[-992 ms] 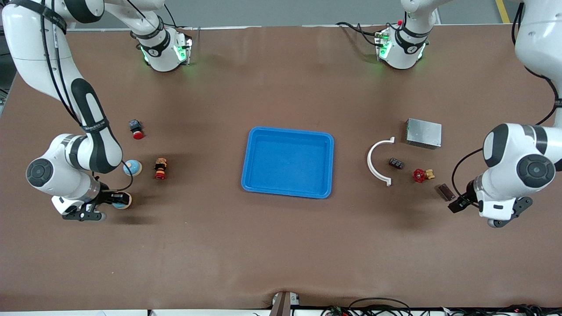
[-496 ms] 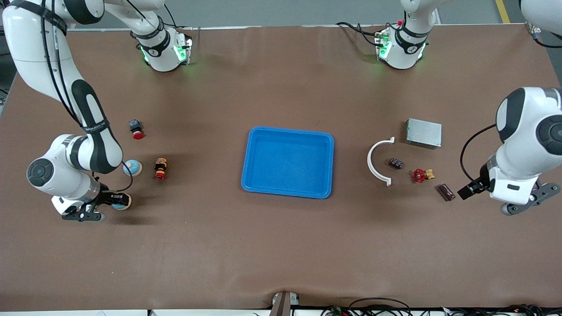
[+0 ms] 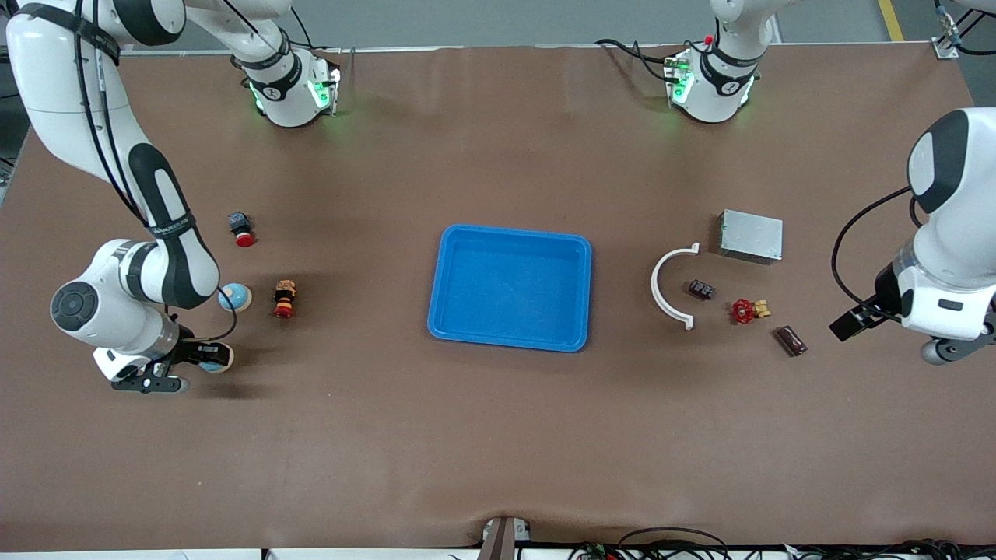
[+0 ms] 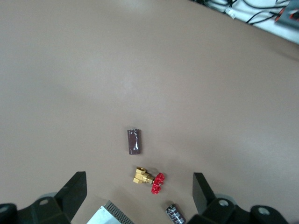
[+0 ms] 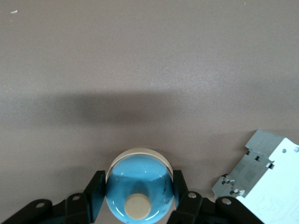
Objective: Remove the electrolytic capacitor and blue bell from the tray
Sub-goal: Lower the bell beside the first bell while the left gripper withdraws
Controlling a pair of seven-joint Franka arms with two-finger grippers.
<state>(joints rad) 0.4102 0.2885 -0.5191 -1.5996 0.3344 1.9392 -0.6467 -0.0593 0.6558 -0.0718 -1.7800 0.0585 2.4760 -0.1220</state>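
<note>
Risk first: our right gripper (image 3: 204,359), low over the desk (image 3: 498,435) well away from the tray (image 3: 510,288) toward the right arm's end, has its fingers (image 5: 96,193) clamped on the glossy, rounded blue bell (image 5: 138,191), which could roll once released. Our left gripper (image 4: 139,198), fingers apart, hangs well off to one side of the dark electrolytic capacitor (image 3: 790,341), lying outside the bright-blue tray.

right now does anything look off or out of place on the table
Nothing looks damaged or spilled. The tray is empty, the right gripper is shut on a blue bell, and the left gripper hangs open above the table.
</note>
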